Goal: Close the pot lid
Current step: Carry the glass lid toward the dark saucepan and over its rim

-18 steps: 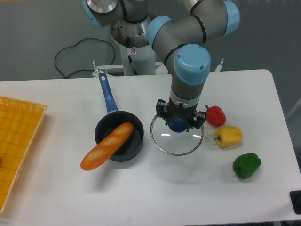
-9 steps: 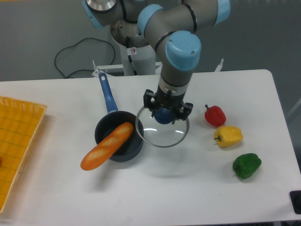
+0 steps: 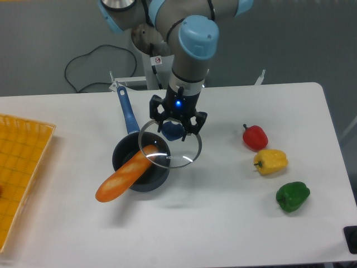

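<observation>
The hand [image 3: 174, 129] was pinching the dark blue knob of the lid [image 3: 169, 144], its black fingers [image 3: 154, 111] closed down on either side of that knob. The lid hung tilted above the tabletop [image 3: 223, 223], its glass disc overlapping the right part of the pot [image 3: 141, 165] while its right half reached out past the pot's rim. A bright glint showed on the glass over the pot's right edge.

The pot sat on the tabletop with its long blue handle [image 3: 127, 111] pointing away from the camera, toward the robot's base. A bread loaf [image 3: 126, 174] lay slanted across the pot, its upper end inside and beneath the lid's left edge, its lower end sticking out over the pot's front-left rim.

Well to the right of the pot lay a red pepper [image 3: 255, 137], with a yellow pepper [image 3: 270, 162] just below it and a green pepper [image 3: 292, 196] further toward the front edge. Far to the left of the pot, a yellow basket [image 3: 19, 167] sat at the tabletop's left side. A black cable [image 3: 89, 70] looped on the floor behind the pot's handle.
</observation>
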`<move>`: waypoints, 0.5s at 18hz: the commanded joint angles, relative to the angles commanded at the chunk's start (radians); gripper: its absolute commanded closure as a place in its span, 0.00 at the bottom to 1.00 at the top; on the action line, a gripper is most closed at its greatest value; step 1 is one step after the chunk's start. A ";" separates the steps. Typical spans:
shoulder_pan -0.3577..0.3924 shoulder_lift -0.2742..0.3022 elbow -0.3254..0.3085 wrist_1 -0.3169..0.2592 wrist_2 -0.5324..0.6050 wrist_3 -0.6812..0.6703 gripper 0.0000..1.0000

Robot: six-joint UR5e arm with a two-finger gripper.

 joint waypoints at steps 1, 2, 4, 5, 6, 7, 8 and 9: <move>-0.005 -0.002 -0.005 0.018 0.000 -0.018 0.70; -0.014 -0.003 -0.006 0.035 0.002 -0.035 0.70; -0.034 -0.005 -0.008 0.046 0.003 -0.063 0.70; -0.043 -0.006 -0.008 0.048 0.005 -0.072 0.70; -0.049 -0.006 -0.014 0.052 0.006 -0.075 0.70; -0.055 -0.005 -0.024 0.066 0.006 -0.075 0.70; -0.058 -0.002 -0.041 0.084 0.008 -0.075 0.70; -0.058 0.005 -0.057 0.104 0.008 -0.077 0.70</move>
